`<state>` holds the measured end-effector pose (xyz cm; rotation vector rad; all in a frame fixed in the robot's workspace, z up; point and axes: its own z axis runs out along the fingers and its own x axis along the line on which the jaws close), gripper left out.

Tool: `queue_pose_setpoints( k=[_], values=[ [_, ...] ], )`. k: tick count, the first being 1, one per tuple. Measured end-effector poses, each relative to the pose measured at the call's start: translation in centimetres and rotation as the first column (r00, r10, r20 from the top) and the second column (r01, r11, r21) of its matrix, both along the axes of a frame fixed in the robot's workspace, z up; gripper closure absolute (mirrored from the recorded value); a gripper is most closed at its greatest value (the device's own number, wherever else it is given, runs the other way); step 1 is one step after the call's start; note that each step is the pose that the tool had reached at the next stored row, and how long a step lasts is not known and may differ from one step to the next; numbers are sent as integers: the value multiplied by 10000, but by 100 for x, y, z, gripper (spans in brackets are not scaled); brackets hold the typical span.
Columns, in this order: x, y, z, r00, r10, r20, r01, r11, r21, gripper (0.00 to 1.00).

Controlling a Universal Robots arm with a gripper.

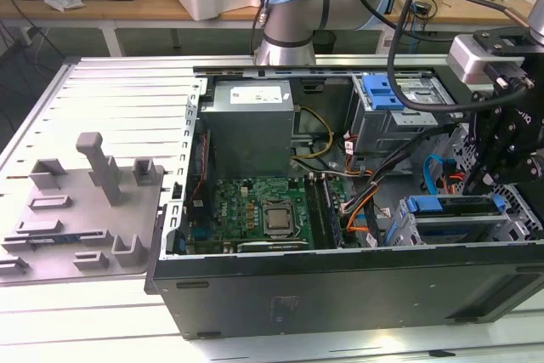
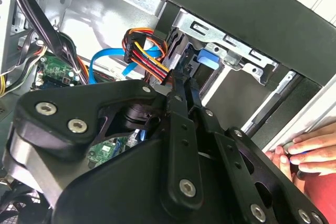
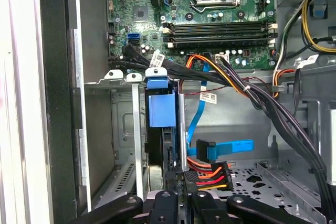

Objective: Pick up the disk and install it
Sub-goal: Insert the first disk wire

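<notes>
Disk [image 1: 450, 208] sits in the lower right of the exterior view, slotted into the drive cage [image 1: 401, 229] at the near corner of the open PC case [image 1: 340, 291]. Its blue bracket faces up. Gripper [image 1: 495, 178] is just beside it on the exterior view's right, at the disk's outer end.

In both wrist views the gripper [image 3: 181, 199] [image 2: 187, 81] lines up with the disk's near edge [image 3: 161, 109] [image 2: 208, 59]. Contact looks likely, but I can't tell whether it is clamped on the disk, closed or open.

Hard to see:
- The disk is edge-on in both wrist views, so mostly the blue bracket shows and the label face is hidden.
- The black gripper body covers much of the second wrist view.
- The arm is cut off at the exterior view's right edge.
- How deep the disk sits in the cage [image 3: 123, 124] isn't clear.

Case contents:
- Motherboard [image 1: 255, 203] in the centre.
- Grey power supply [image 1: 251, 125] above it in the frame.
- Second cage with a blue latch [image 1: 382, 93] at upper right.
- Blue data cable [image 3: 231, 148] and an orange-red-yellow power plug [image 3: 211, 174] loose just beside the disk's cage.

A person's hands are beyond the case's outer edge. A grey fixture plate [image 1: 85, 210] lies on the table [image 1: 119, 91] at the exterior view's left, right beside the case.
</notes>
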<state>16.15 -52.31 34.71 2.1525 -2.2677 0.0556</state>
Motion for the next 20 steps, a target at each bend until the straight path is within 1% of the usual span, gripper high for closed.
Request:
queue_pose_setpoints(
  k=[5,7,8,9,20],
  values=[
    [9,-28,0,10000,0,-1,0,10000,0,83],
    [8,-29,0,10000,-1,-1,1,10000,0,83],
    [3,-33,-14,10000,-1,0,1,10000,0,83],
    [3,-46,-39,10000,-1,-1,1,10000,0,83],
    [3,-46,-57,10000,-1,-1,1,10000,-1,83]
  ],
)
